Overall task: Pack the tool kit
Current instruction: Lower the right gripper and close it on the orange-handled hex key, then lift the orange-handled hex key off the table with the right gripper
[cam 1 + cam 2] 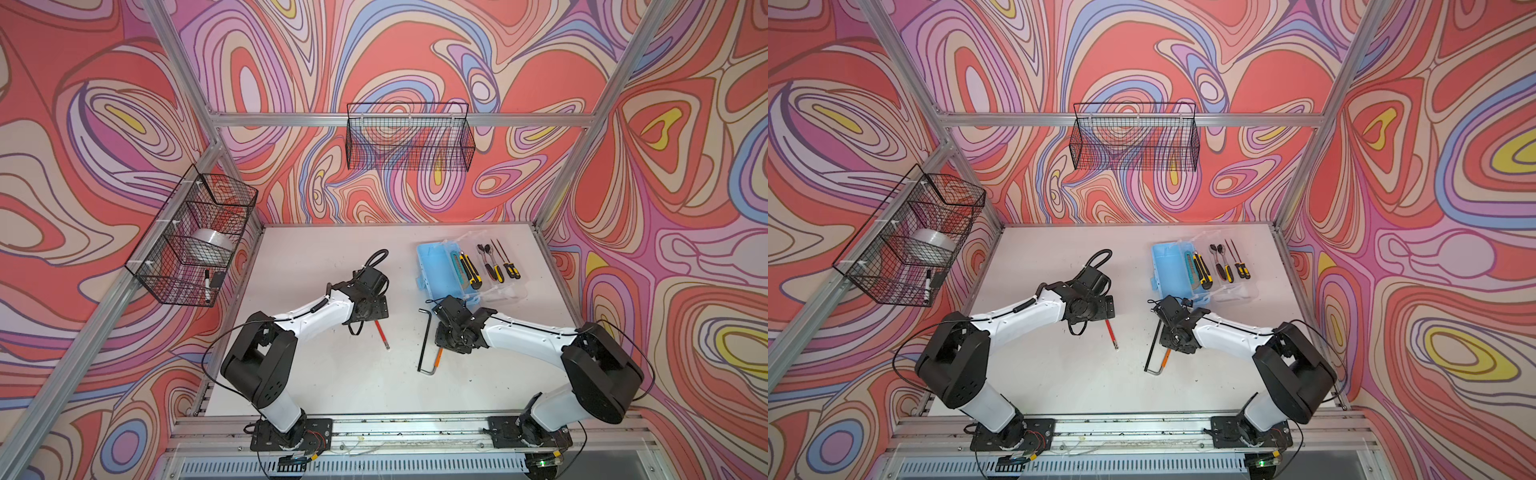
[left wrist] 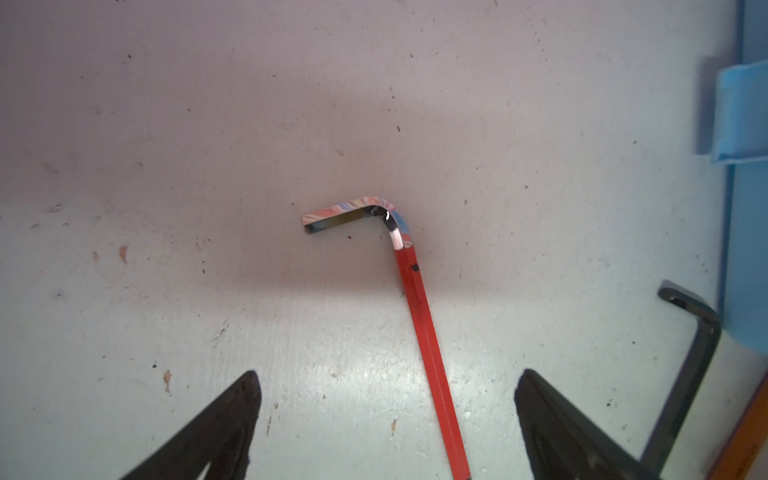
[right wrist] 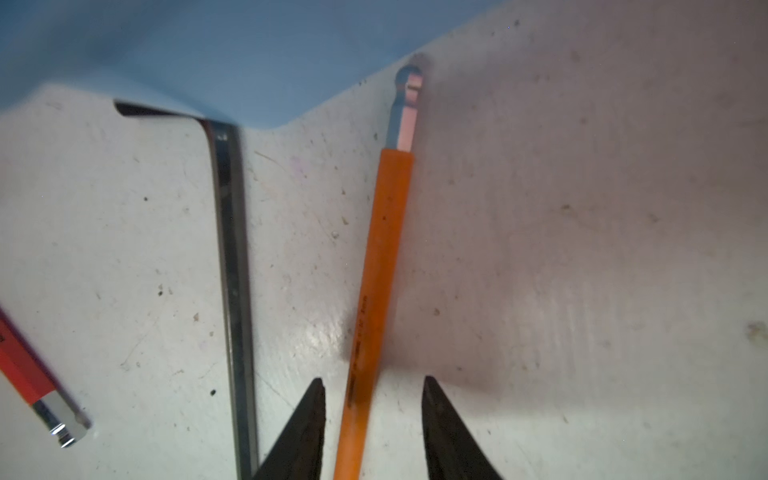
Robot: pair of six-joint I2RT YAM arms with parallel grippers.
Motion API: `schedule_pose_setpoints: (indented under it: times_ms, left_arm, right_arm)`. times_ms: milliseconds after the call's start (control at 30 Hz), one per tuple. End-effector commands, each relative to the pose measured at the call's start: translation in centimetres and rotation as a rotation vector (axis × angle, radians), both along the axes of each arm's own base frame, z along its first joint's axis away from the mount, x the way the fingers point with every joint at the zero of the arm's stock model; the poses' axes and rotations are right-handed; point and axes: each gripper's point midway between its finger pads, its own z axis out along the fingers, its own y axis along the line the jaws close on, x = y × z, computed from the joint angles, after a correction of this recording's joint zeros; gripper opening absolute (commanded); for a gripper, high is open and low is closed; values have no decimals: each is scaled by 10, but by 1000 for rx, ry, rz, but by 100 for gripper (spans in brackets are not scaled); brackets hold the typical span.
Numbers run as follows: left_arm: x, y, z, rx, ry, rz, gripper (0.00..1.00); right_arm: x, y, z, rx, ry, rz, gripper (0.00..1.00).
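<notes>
On the white table (image 1: 332, 374), near the open light-blue case (image 1: 436, 266), the right gripper (image 3: 374, 384) straddles the orange hex key (image 3: 386, 249), jaws apart and clear of it. The left gripper (image 2: 386, 382) gapes over the red hex key (image 2: 428, 353). We judge both keys light, stiff and slick, best pinched mid-shaft. The print on the orange sleeve, perhaps a size, is too blurred to read.

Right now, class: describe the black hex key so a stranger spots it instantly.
On the white table, find the light-blue plastic case. Near it lie three L-shaped hex keys; the black metal hex key is the middle one, between the red-sleeved key and the orange-sleeved key, with no coloured sleeve.
</notes>
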Motion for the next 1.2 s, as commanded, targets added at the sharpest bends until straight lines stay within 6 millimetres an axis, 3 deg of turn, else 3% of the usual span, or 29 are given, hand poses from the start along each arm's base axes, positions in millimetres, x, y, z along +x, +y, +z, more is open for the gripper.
schedule_pose_setpoints:
  times_ms: [0,433,800,933,1167]
  left_arm:
    - [-7,13,-1,29,14,39,96]
    - [-9,17,2,43,10,48,96]
    - [-9,18,5,43,9,52,96]
    - [-10,19,3,50,15,53,96]
    - [-12,19,0,45,22,57,96]
  right_arm:
    - [-5,1,-13,-12,27,4,36]
    - [-34,-28,-41,-151,132,66,17]
    - [-28,-23,-37,-118,92,60,4]
    - [-20,-17,-27,-92,47,62,1]
    - [-8,-17,6,-101,-23,70,0]
